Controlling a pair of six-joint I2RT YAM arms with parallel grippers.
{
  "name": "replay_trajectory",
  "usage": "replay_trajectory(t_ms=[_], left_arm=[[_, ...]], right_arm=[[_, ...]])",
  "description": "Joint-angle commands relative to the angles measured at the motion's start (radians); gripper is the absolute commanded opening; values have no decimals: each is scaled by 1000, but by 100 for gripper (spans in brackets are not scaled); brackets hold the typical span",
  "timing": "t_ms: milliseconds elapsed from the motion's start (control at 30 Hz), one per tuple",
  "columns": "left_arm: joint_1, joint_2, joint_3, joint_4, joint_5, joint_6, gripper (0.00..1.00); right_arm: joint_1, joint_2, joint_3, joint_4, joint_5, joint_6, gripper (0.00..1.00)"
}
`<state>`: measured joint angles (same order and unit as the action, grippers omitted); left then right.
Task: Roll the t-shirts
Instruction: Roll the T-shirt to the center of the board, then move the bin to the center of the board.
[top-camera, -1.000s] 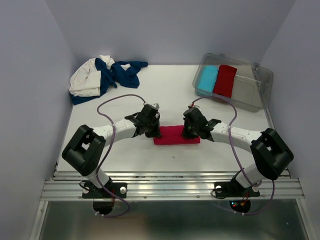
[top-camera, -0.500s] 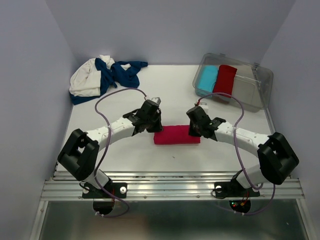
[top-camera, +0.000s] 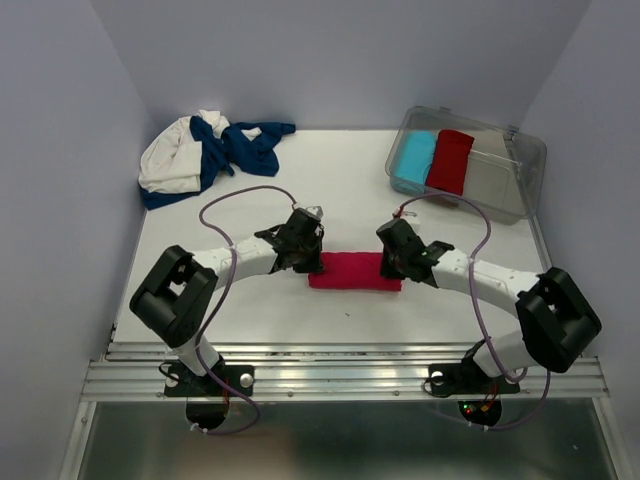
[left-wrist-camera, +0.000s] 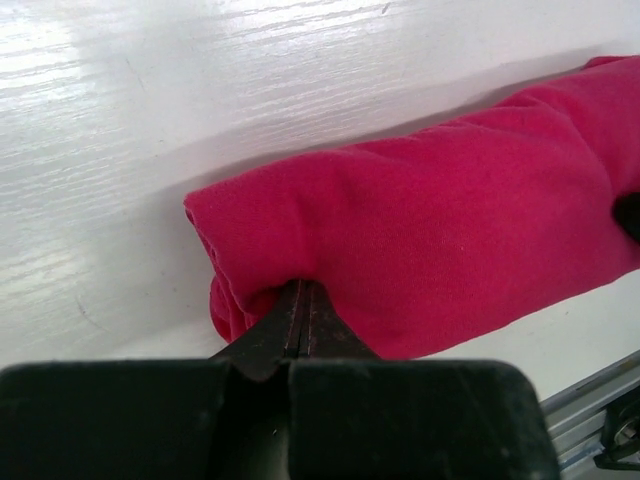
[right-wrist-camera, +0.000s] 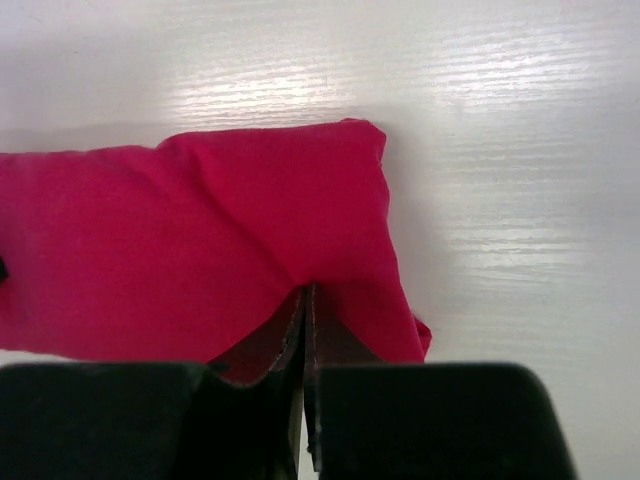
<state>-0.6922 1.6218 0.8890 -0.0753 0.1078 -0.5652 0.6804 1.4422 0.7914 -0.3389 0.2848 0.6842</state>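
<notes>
A bright pink-red t-shirt lies rolled into a short log at the table's middle, its long side running left to right. My left gripper is at the roll's left end, jaws pressed together and tips sunk in a pucker of the pink-red t-shirt; the left gripper presses on the fabric there. My right gripper is at the right end, likewise shut with its tips buried in the pink-red t-shirt; the right gripper presses on the roll. A navy t-shirt and a cream-white t-shirt lie crumpled at the back left.
A clear plastic bin stands at the back right, holding a light-blue roll and a darker red roll. Grey walls enclose the table on three sides. A metal rail runs along the near edge.
Both wrists rose and tilted half a second ago, then came back down onto the roll's ends. The roll has barely shifted.
</notes>
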Motion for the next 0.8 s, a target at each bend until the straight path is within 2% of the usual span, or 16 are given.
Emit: replay_trajectory(t_ms=[0, 100, 133, 233, 267, 400, 767], left_arm=[[0, -62, 99, -155, -75, 79, 0], [10, -124, 192, -230, -97, 112, 0], [13, -138, 235, -247, -97, 119, 0], [25, -201, 280, -310, -151, 129, 0], [29, -221, 295, -329, -152, 131, 0], [56, -318, 288, -343, -139, 117, 0], [65, -353, 169, -253, -31, 64, 0]], right_arm=[[-10, -104, 80, -84, 83, -38, 6], [-59, -112, 173, -126, 143, -86, 13], [-82, -111, 192, -130, 143, -112, 27], [-191, -103, 252, -129, 104, -150, 43], [-217, -101, 265, -130, 97, -159, 53], [-355, -63, 363, -130, 68, -210, 65], [-648, 196, 635, -123, -10, -253, 70]])
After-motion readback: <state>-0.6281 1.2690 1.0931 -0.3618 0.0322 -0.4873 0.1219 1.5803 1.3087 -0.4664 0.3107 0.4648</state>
